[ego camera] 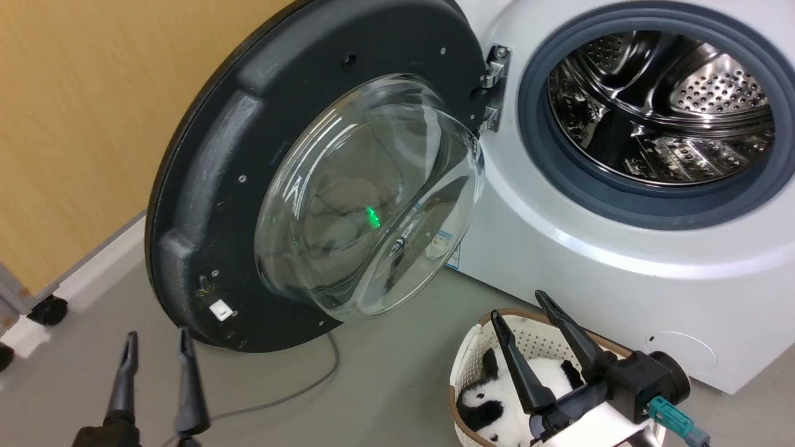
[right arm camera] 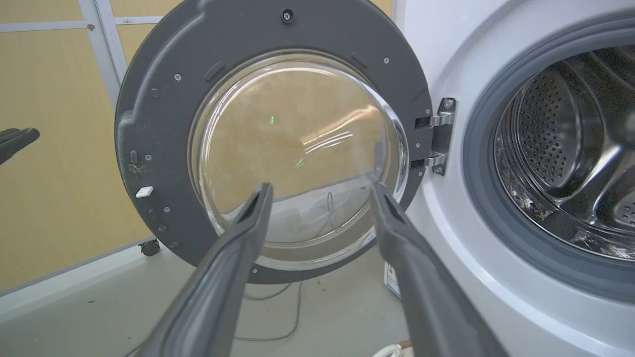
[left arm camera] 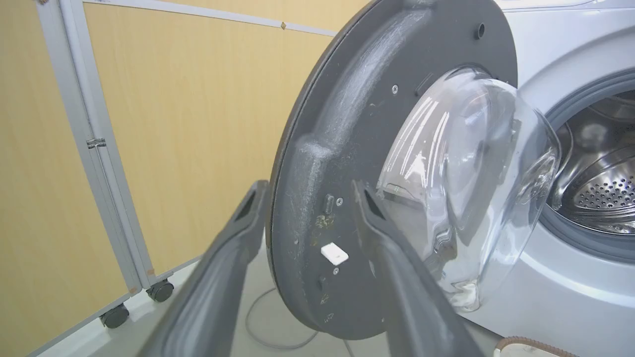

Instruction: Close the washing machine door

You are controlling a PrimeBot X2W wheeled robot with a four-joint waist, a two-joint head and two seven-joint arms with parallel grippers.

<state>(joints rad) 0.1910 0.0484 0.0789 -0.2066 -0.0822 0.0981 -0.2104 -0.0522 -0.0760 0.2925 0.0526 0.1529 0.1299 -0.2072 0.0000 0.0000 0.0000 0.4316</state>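
Head view first: the big round black-framed washing machine door [ego camera: 323, 186] with its clear domed glass bowl stands swung wide out to the left of the white front-loading washing machine [ego camera: 559, 261], leaving the steel drum [ego camera: 664, 105] bare. The left gripper [ego camera: 157, 338] sits low, fingers parted and empty, just short of the door's lower rim. The right gripper [ego camera: 517, 305] hovers, also spread and holding nothing, over a small cream laundry basket [ego camera: 467, 354] with a black-and-white plush toy [ego camera: 490, 403] inside. Left wrist view now: the left gripper [left arm camera: 308, 187] lines its fingers up either side of the door's [left arm camera: 347, 124] free edge, and I see no contact. Right wrist view: the right gripper [right arm camera: 320, 188] faces the door's [right arm camera: 163, 148] inner side, the silver hinge [right arm camera: 439, 134] just right of it. The danger from here, I'd say, is a push on that slick glass dome skidding off. The right arm also looks to lie in the door's swing path, so a clash is possible, and a soft shove could leave the latch uncaught.
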